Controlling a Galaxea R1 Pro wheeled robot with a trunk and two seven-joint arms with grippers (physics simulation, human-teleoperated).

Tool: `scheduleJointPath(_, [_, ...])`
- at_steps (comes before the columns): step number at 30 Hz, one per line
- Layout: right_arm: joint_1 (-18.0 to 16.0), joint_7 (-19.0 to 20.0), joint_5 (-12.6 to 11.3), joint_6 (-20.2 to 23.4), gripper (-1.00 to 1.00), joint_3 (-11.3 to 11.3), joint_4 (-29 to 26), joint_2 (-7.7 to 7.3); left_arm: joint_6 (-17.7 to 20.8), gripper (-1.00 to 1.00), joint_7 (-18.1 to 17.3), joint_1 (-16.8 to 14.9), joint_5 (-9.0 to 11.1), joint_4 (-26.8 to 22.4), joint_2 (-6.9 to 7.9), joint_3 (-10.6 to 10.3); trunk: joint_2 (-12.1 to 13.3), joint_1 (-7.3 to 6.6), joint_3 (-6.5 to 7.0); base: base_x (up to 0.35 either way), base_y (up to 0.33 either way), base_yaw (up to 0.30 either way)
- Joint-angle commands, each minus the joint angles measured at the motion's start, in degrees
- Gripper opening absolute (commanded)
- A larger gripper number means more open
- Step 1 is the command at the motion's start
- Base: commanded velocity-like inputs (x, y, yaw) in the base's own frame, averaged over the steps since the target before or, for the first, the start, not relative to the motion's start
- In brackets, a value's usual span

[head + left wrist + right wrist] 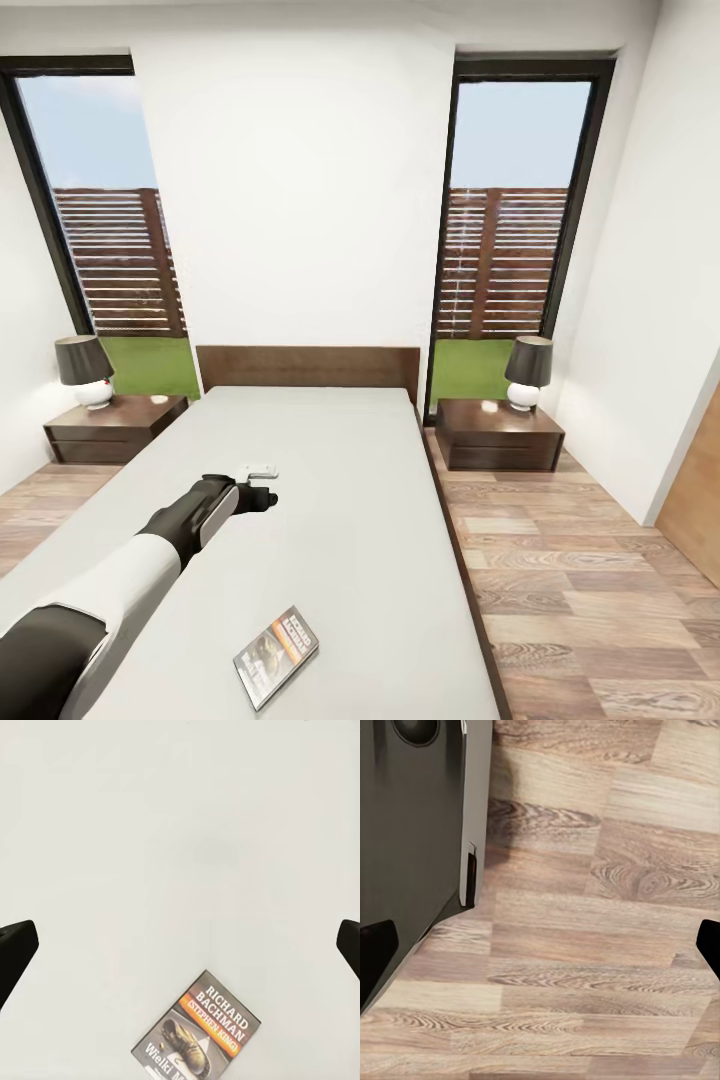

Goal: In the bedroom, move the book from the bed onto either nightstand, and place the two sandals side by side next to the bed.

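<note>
My left arm (190, 520) reaches out over the bed (360, 500), its gripper (262, 497) hanging above the grey mattress w/ nothing in it; in the left wrist view the fingertips (15, 945) sit wide apart at the frame edges. The book (276, 655) lies flat on the mattress at approx 6 o'clock from that gripper, well apart, cover up. Right gripper (540, 937) is over the wood-plank floor (600, 945), fingers spread, empty, beside a dark panel (412, 825). Nightstands (115, 428) (497, 435) flank the headboard at 10 and 2 o'clock, a lamp (84, 370) on each.
</note>
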Motion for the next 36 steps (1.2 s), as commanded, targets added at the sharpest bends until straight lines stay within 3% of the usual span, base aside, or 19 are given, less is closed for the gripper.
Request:
scheduleJointPath(1, [-0.04,0.27,-0.61,-0.34,1.0,0.43,0.12,0.0,0.23,1.0,0.24,-0.03,0.46,-0.09,0.07,-0.41,-0.08,0.03,-0.09,0.094,0.0,0.0])
scheduleJointPath(36, [-0.03,0.27,-0.61,-0.34,1.0,0.43,0.12,0.02,0.17,1.0,0.24,-0.02,0.46,-0.11,0.07,-0.41,-0.08,0.03,-0.09,0.036,0.0,0.0])
